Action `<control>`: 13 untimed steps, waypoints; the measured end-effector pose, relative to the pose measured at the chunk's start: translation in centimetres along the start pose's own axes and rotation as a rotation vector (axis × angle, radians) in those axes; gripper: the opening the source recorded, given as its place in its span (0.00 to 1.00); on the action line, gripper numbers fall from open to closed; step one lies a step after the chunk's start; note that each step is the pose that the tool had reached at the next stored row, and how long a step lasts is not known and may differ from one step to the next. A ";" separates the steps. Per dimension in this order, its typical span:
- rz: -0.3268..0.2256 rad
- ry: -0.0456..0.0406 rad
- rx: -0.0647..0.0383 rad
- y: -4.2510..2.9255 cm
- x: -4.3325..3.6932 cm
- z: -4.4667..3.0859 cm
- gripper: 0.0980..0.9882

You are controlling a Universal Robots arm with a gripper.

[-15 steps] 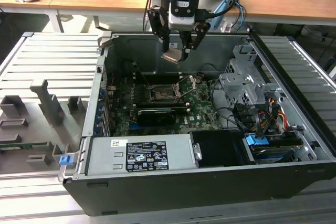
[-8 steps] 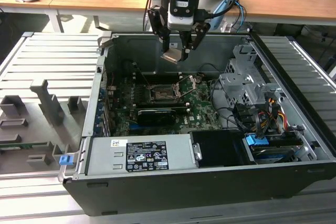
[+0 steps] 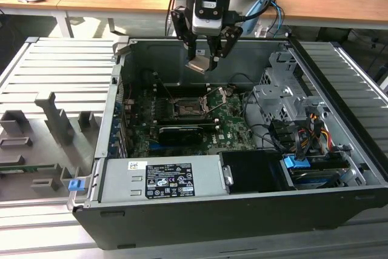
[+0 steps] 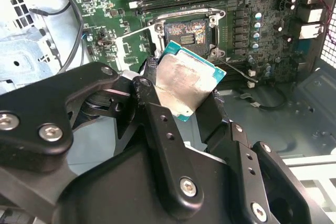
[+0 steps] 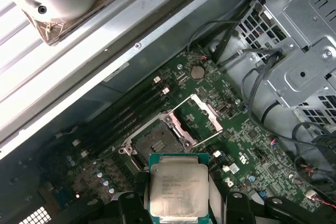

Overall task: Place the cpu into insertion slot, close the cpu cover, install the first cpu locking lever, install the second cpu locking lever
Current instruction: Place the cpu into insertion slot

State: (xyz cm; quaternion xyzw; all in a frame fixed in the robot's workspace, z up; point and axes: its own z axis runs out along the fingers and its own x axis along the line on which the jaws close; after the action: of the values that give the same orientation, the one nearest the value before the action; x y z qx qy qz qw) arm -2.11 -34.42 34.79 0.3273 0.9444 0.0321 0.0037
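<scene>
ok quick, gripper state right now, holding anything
Gripper: shut on the cpu, held in the air, not yet in the insertion slot.

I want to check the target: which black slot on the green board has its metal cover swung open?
The square insertion slot, its cpu cover raised beside it; the long slots nearby are narrow, without covers.
</scene>
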 end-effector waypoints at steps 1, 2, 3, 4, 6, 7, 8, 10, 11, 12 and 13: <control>0.002 -0.0001 0.000 0.00 0.00 0.00 0.50; 0.005 -0.0003 0.000 0.00 0.00 0.00 0.50; 0.007 -0.0004 0.000 0.00 0.00 0.00 0.50; 0.009 -0.0006 0.000 0.00 0.00 0.00 0.50; 0.014 -0.0009 0.000 0.00 0.00 0.01 0.50; 0.017 -0.0010 0.000 0.00 0.00 0.01 0.50; 0.020 -0.0013 0.000 0.00 0.00 0.02 0.50; 0.026 -0.0017 0.000 0.00 0.00 0.04 0.50; 0.030 -0.0020 0.000 0.00 0.00 0.08 0.50; 0.033 -0.0021 0.000 0.00 0.00 0.10 0.50; 0.035 -0.0023 0.000 0.00 0.00 0.12 0.50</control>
State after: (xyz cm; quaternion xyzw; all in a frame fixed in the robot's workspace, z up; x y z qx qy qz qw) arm -2.10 -34.42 34.67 0.3439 0.9385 0.0319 0.0043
